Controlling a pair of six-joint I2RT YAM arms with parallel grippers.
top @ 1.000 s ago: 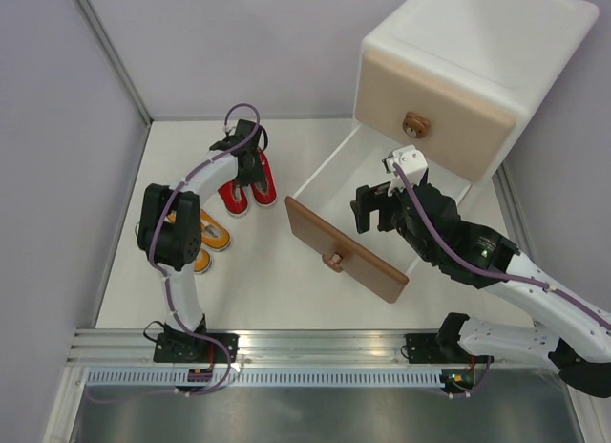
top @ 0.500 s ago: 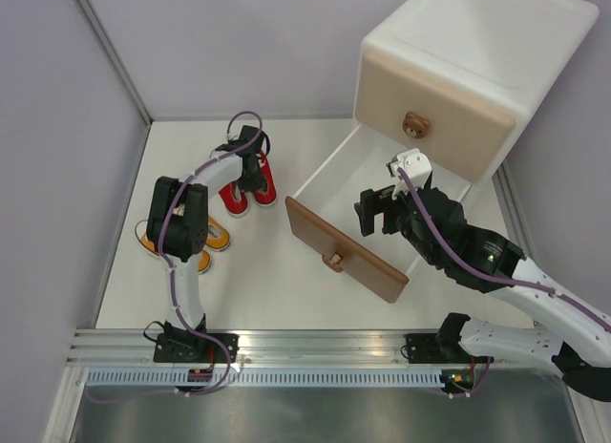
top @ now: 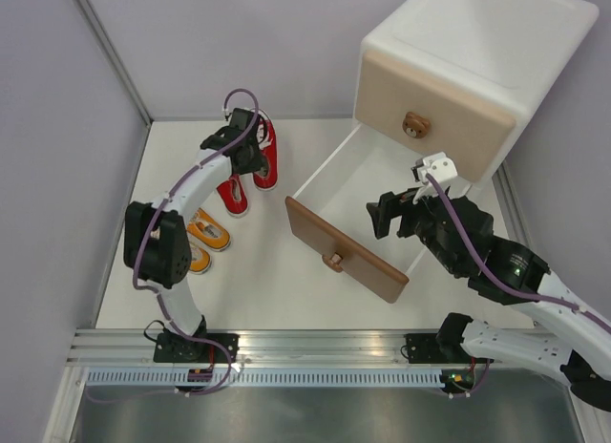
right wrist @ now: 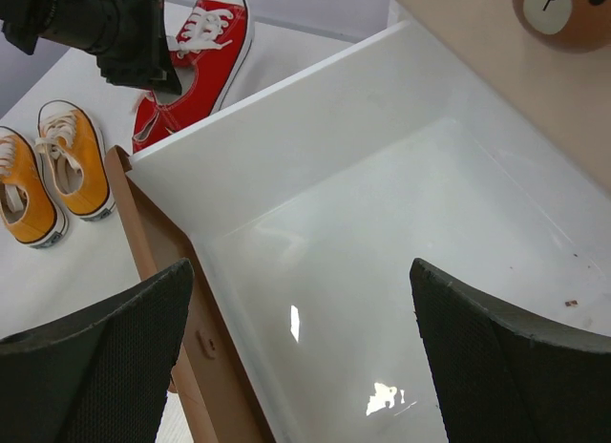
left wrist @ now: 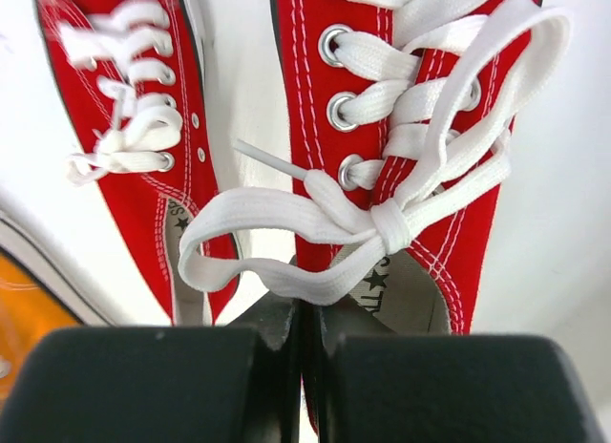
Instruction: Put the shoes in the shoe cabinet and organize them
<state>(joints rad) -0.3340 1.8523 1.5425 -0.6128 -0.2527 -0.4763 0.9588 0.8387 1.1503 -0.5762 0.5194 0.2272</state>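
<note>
Left wrist view: the left fingers, open a second ago, now press together on the side rim of one red shoe, left of the open drawer. It looks ready to carry over. The right fingers hang spread above the drawer.

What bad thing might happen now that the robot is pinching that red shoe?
1. The left gripper pinches only the side rim of the red shoe, so the shoe might slip out or swing.
2. The shoe's loose lace loop hangs right by the gripper and might snag.
3. The right gripper hovers open over the open drawer, so the two arms might bump there.
</note>
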